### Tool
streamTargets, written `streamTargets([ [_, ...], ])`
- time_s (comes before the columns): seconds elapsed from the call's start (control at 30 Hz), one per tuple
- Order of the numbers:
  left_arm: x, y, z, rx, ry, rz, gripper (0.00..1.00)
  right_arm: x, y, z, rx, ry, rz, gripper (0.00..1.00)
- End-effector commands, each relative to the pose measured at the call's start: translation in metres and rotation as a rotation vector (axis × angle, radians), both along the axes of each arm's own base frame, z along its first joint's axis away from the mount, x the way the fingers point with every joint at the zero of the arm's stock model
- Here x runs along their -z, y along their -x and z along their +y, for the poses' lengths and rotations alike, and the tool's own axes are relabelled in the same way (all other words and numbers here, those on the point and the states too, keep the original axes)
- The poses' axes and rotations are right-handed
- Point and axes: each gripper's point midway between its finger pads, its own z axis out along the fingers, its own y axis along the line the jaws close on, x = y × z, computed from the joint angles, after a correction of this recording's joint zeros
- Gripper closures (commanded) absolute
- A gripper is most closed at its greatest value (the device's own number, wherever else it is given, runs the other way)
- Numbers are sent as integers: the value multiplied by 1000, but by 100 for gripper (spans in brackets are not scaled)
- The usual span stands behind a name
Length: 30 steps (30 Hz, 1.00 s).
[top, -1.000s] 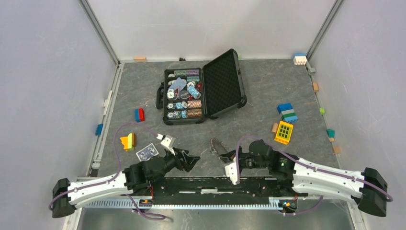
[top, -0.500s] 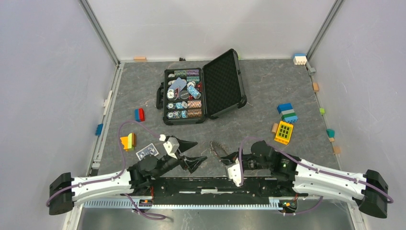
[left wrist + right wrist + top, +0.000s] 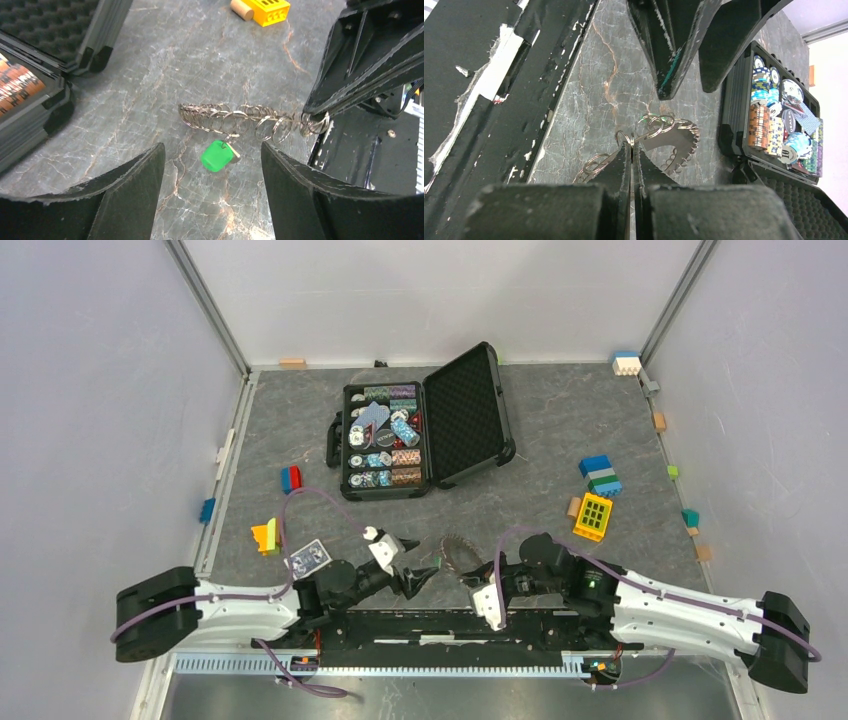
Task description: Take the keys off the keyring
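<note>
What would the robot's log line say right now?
right tool: shut on keyring | left tool: open, facing green tag | keys: on keyring

Silver keys [image 3: 225, 116], one green-tagged, along thin keyring [image 3: 316, 123]

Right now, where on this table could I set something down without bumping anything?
The widest bare patch lies between the open poker chip case and the stacked bricks at the right. Another lies left of the case, beyond the red-blue block. It is crowded at the near edge, where the left gripper and right gripper flank the keyring.
</note>
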Motion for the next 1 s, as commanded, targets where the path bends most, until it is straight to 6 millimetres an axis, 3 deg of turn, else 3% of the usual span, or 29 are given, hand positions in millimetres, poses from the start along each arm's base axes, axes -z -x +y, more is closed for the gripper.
streamTargets([
  [0.0, 39, 8, 18, -4, -65, -8, 24, -27, 2, 5, -23, -45, -23, 100],
  [0.33, 63, 14, -3, 51, -240, -114, 25, -35, 1, 5, -21, -61, -40, 100],
  [0.5, 62, 10, -9, -12, -212, -166, 25, -36, 1, 6, -25, -56, -36, 100],
  [0.73, 60, 18, -44, -25, -228, -233, 25, -36, 2, 7, -29, -57, -32, 100],
  [0.97, 59, 12, -32, -109, -246, -243, 26, -36, 2, 8, -31, -62, -28, 100],
])
